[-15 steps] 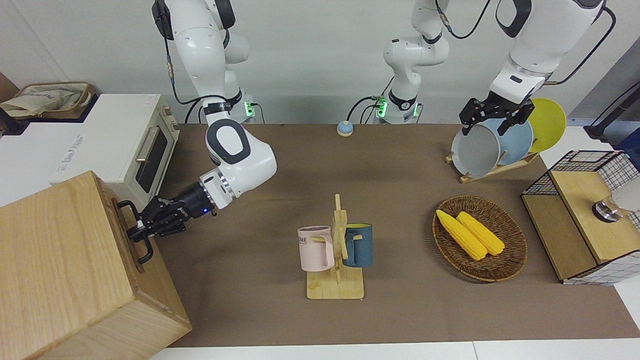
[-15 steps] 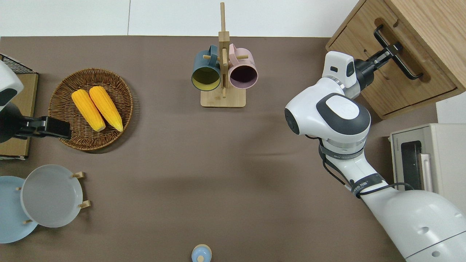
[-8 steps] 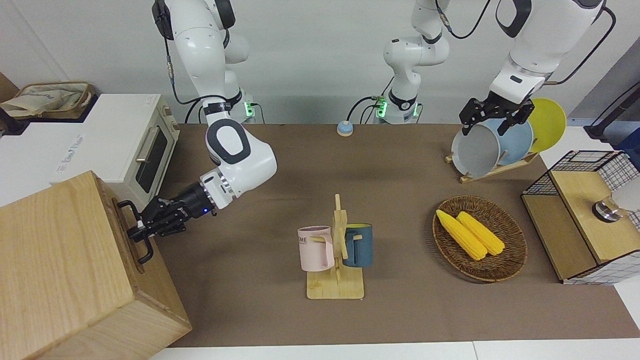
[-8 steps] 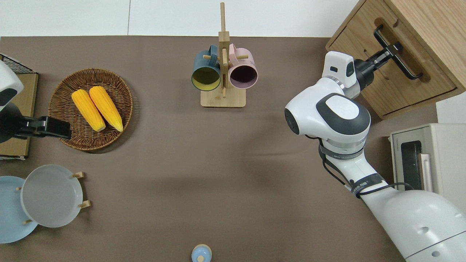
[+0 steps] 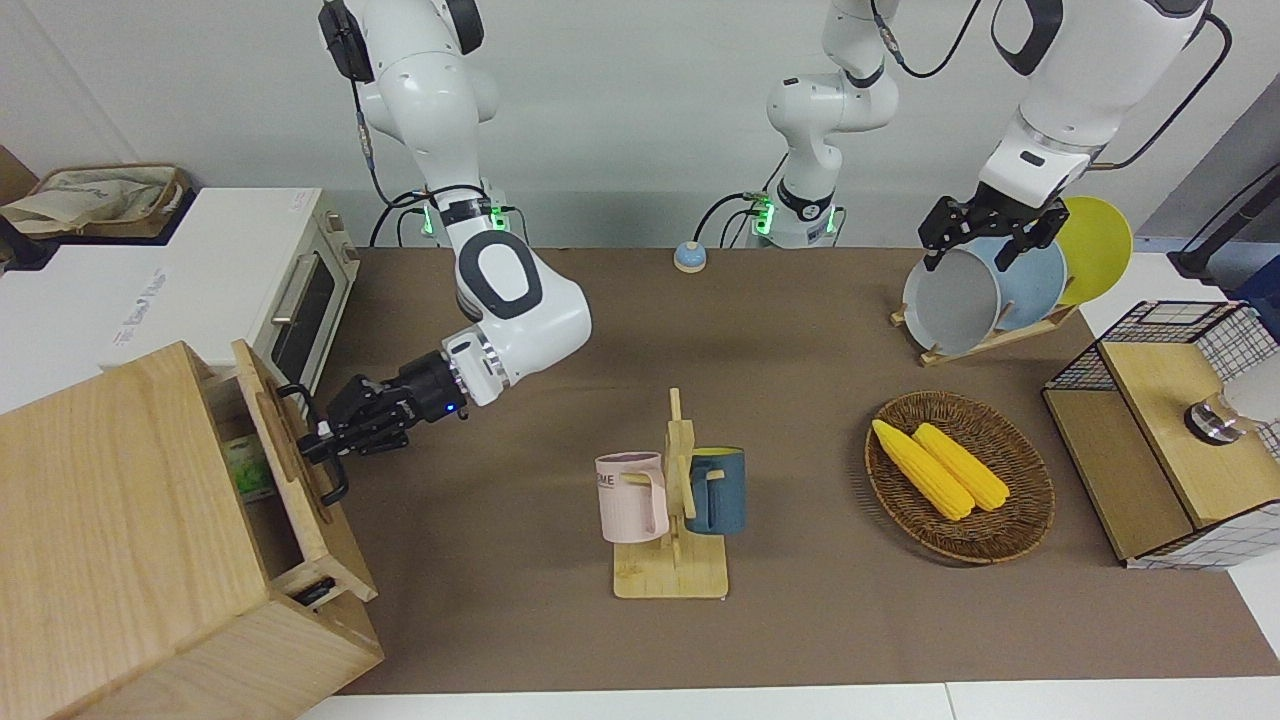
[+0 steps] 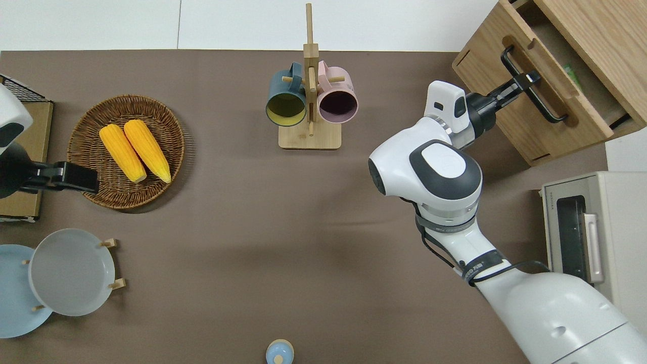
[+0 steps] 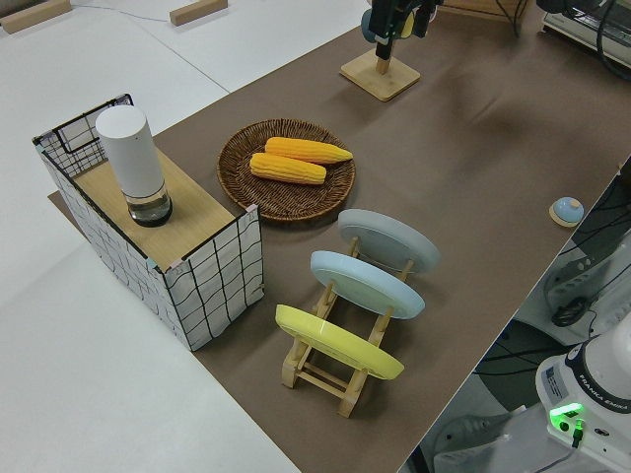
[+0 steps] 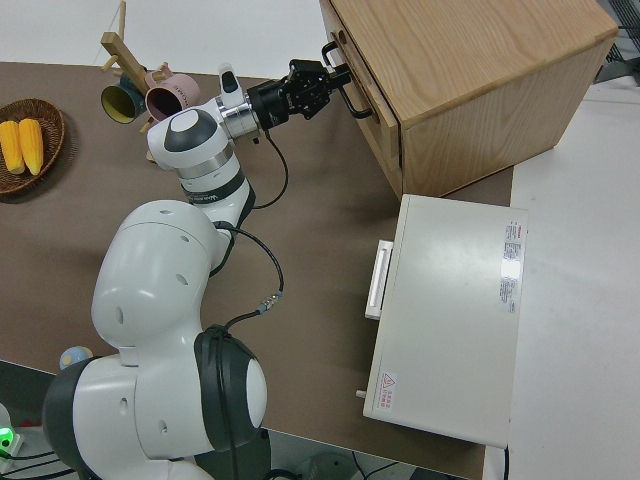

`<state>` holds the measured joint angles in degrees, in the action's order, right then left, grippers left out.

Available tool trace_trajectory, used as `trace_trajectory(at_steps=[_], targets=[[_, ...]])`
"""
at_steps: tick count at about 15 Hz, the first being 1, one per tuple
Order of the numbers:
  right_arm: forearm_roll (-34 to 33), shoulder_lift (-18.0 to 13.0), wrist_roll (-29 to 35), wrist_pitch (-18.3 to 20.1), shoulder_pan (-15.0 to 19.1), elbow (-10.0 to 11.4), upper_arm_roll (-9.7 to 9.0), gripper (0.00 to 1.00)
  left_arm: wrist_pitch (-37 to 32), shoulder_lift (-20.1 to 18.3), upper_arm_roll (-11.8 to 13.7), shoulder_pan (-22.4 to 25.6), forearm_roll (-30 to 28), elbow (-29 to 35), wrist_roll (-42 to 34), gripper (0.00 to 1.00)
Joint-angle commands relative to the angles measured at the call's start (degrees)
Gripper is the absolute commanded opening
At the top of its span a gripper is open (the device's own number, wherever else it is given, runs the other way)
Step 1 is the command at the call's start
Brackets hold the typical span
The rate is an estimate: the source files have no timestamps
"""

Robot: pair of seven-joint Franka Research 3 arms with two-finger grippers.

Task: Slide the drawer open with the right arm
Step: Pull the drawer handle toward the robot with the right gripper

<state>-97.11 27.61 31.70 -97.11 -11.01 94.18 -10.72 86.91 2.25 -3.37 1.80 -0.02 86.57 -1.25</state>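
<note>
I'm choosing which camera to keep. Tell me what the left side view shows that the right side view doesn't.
Only the left side view shows the plate rack, the wire stand and the white cylinder on it. Only the right side view shows the right gripper shut on the handle of the partly open drawer, plus the toaster oven. Both show the corn basket and mug rack.

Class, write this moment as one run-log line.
right gripper: shut on drawer handle | drawer: partly open, green item inside | left arm: parked
</note>
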Motion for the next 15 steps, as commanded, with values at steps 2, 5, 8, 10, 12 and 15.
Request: trace_trajectory(at_steps=[2, 5, 8, 10, 12, 15], targets=[[3.1, -0.4, -2.4, 5.3, -4.9, -0.5, -0.27, 0.000, -1.1, 0.7, -0.4, 0.3, 1.0, -1.5, -0.5, 0.99], [5.8, -0.7, -2.7, 7.9, -8.0, -0.6, -0.36, 0.000, -1.1, 0.7, -0.4, 0.3, 1.0, -1.4, -0.5, 0.99], [8.0, -1.1, -2.7, 10.4, -10.8, -0.6, -0.36, 0.000, -1.1, 0.7, -0.4, 0.3, 1.0, -1.4, -0.5, 0.99], [9.0, -1.1, -2.7, 12.2, -13.0, -0.8, -0.36, 0.000, -1.1, 0.7, -0.4, 0.3, 1.0, -1.5, -0.5, 0.99], [10.2, -1.1, -2.8, 14.0, -14.7, -0.9, -0.36, 0.000, -1.1, 0.7, -0.4, 0.3, 1.0, -1.5, -0.5, 0.99], [11.1, -1.2, -3.4, 16.0, -17.2, -1.1, -0.44, 0.000, -1.1, 0.7, -0.4, 0.3, 1.0, -1.5, -0.5, 0.99]])
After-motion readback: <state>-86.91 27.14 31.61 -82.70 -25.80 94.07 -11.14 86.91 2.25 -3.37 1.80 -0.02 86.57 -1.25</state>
